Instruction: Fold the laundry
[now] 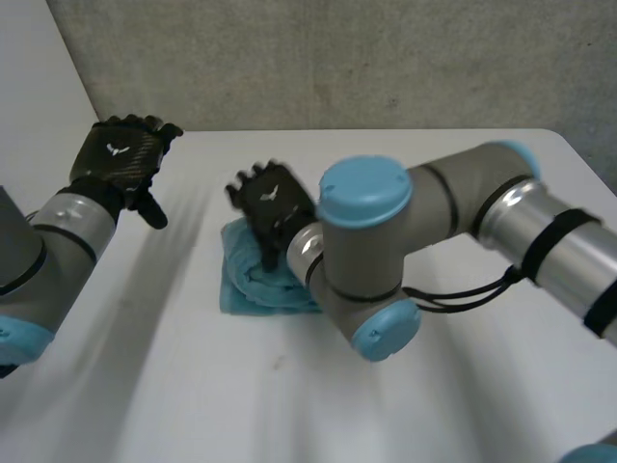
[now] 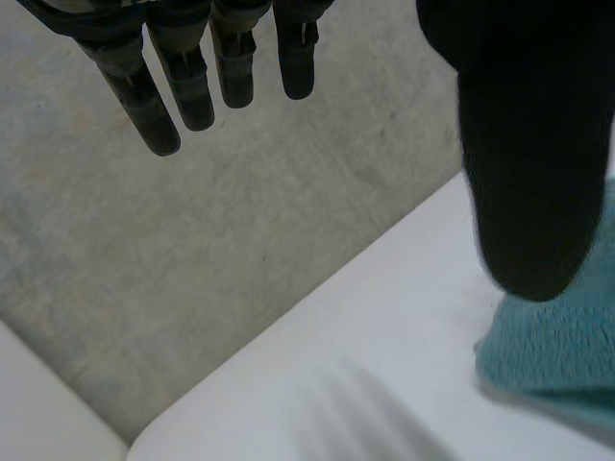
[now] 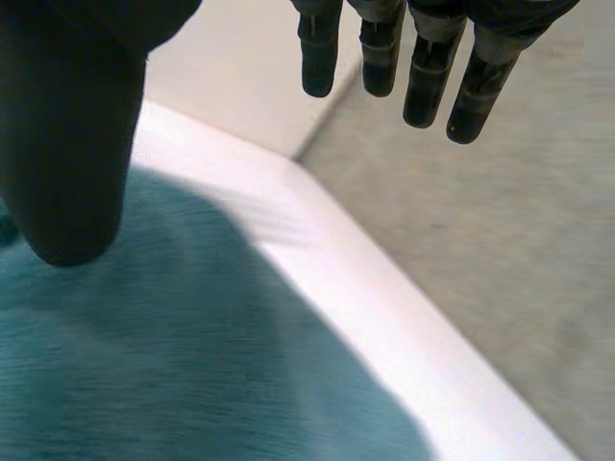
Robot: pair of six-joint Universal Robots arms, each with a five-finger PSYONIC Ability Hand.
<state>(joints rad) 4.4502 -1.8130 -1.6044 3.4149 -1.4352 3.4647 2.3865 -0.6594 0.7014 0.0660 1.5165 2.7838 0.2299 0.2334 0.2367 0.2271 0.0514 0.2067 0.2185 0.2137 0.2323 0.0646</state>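
- My left robot hand (image 1: 120,154) hangs above the left side of the bench (image 1: 193,395), well apart from the laundry. It's released: the fingers (image 2: 190,96) are straight and there's nothing in them.
- In the left wrist view the edge of the teal cloth (image 1: 241,287) sits out past my thumb, with bare bench between. If I reach from here without lining up first, I'd guess I just shove that edge and rumple it more.
- The teal cloth is near the middle of the bench, and it's a bunched, loosely rolled lump, not a flat rectangle. Fold it like this and the wrinkles get locked in, so it probably wants spreading out first.
- My right robot hand (image 1: 273,204) is right over the cloth, also released, with straight fingers (image 3: 421,86) pointing past it toward the far bench edge and the cloth under the palm. I can't tell if the palm is actually touching it.
- Risk here: closing down blind could pinch several layers at once, and then lifting drags the whole lump instead of one edge.
- My right arm (image 1: 386,251) reaches across from the right and covers that side of the cloth in the head view, so I can't check that edge. Its elbow is low too, and a careless swing could sweep the cloth along the bench.
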